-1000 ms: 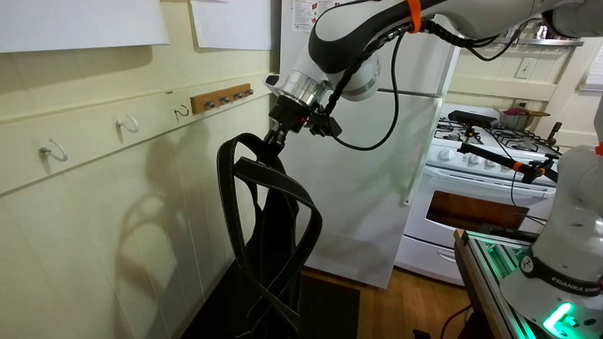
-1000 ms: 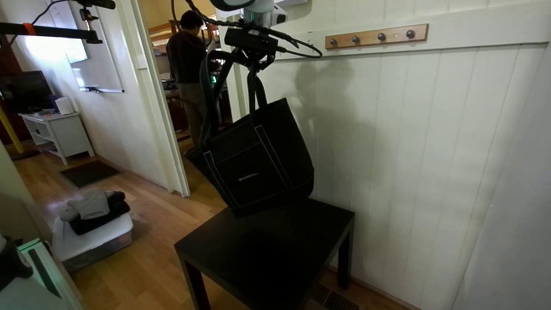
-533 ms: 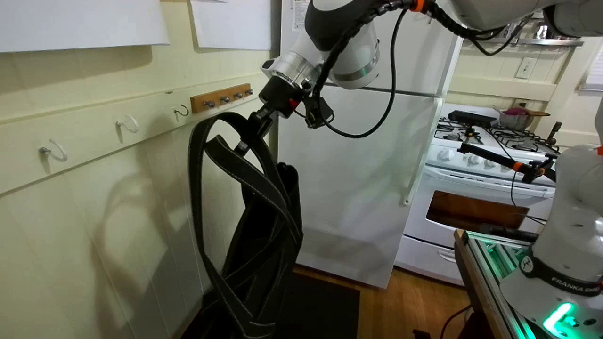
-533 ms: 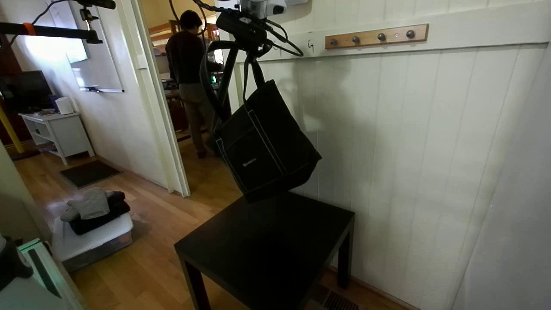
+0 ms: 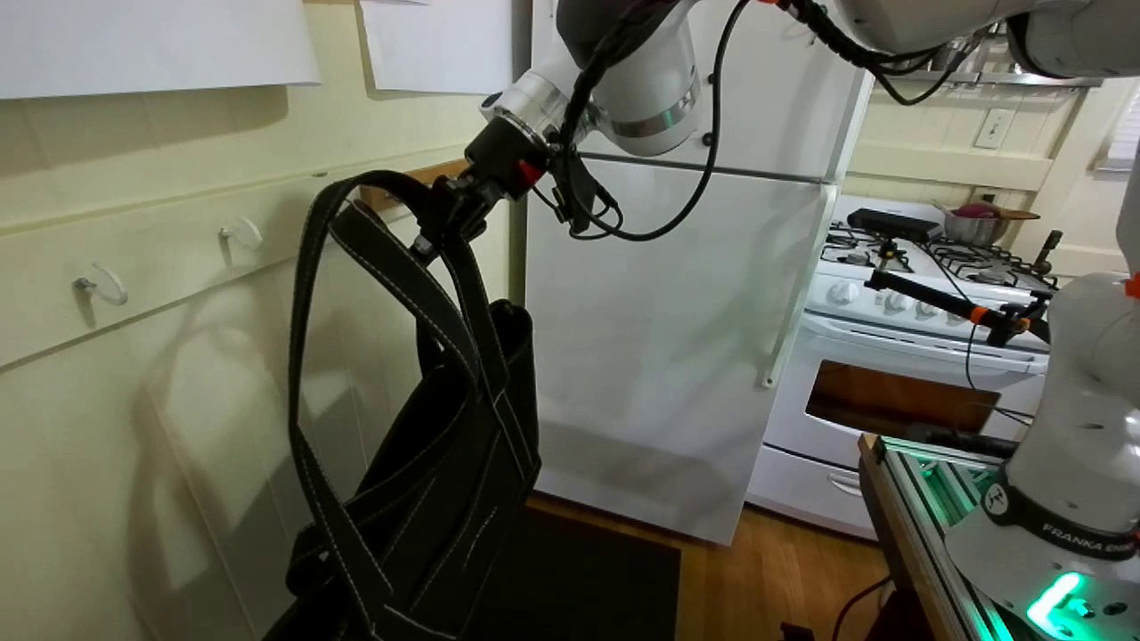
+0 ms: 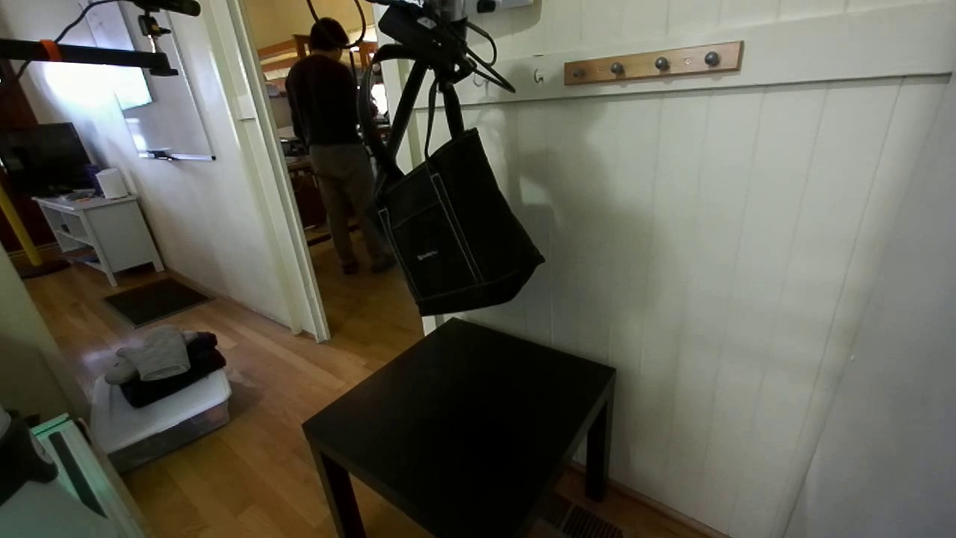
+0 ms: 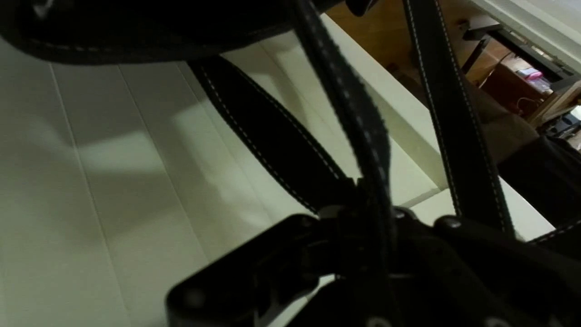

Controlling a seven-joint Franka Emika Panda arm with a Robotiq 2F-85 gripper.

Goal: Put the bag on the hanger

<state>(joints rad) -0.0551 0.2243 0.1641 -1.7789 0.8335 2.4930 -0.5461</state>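
Holding the bag point(image 6: 463, 232) by strap point(image 7: 340, 81) in the gripper point(image 7: 365, 211), could miss a white hanger point(image 5: 240, 237) because of the limp loop point(image 5: 298, 356).

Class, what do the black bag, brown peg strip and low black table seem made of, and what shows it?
Bag: matte fabric, perhaps canvas; its pale-stitched straps bend softly.
Peg strip: probably wood, from its warm brown tone, finish unclear; the faintly shiny knobs may be metal.
Table: smooth, uniformly black, no visible grain; perhaps painted wood or laminate.
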